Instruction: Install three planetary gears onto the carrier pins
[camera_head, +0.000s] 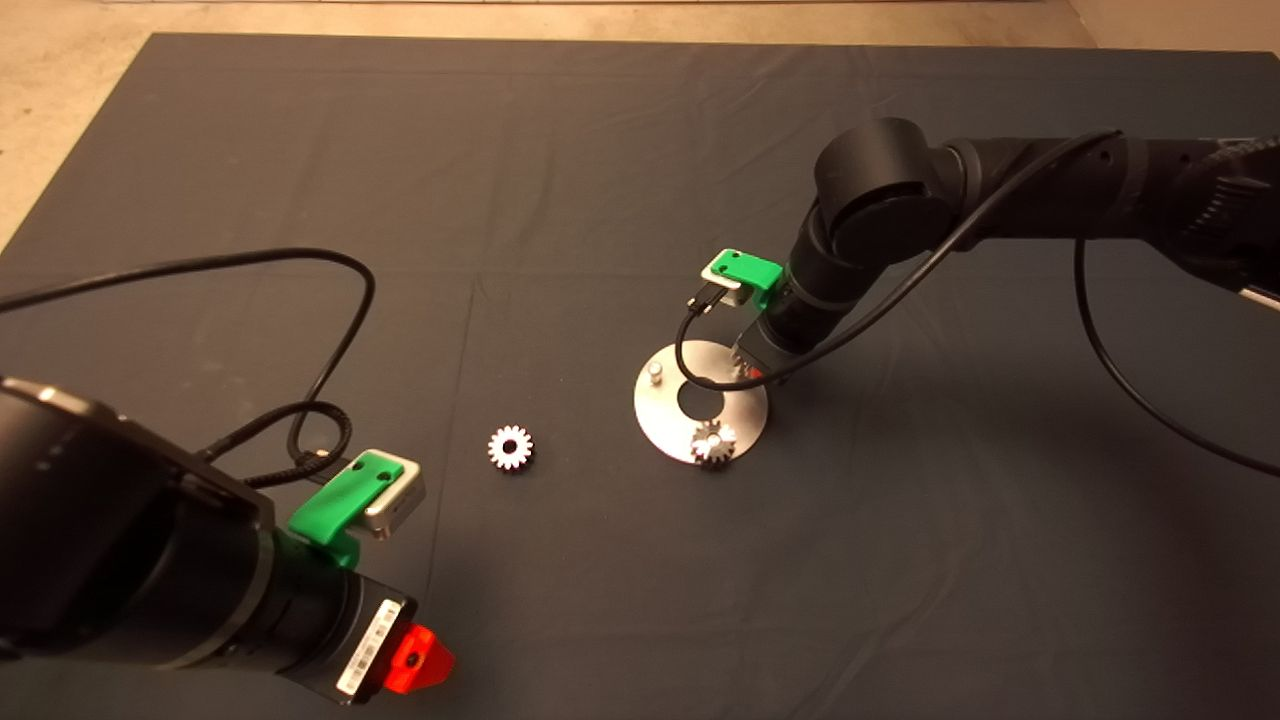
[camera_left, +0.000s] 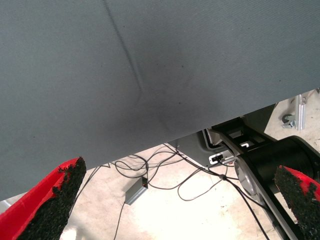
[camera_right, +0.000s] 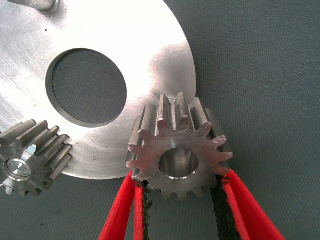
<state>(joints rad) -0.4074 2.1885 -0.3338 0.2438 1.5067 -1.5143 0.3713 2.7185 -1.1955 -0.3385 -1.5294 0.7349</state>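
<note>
Right claw (camera_right: 177, 200) grips gear (camera_right: 177, 152) over disc (camera_right: 150, 45).

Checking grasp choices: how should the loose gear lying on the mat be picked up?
The loose gear lies flat, bore up, apart from the disc. Probably come from straight above and close the jaws on opposite toothed flanks, as the right gripper holds its gear.

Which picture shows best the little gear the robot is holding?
The right wrist view: the held gear is large near its centre, pinched between the right gripper's red fingers. The head view hides it behind the arm. The left wrist view shows no gear.
</note>
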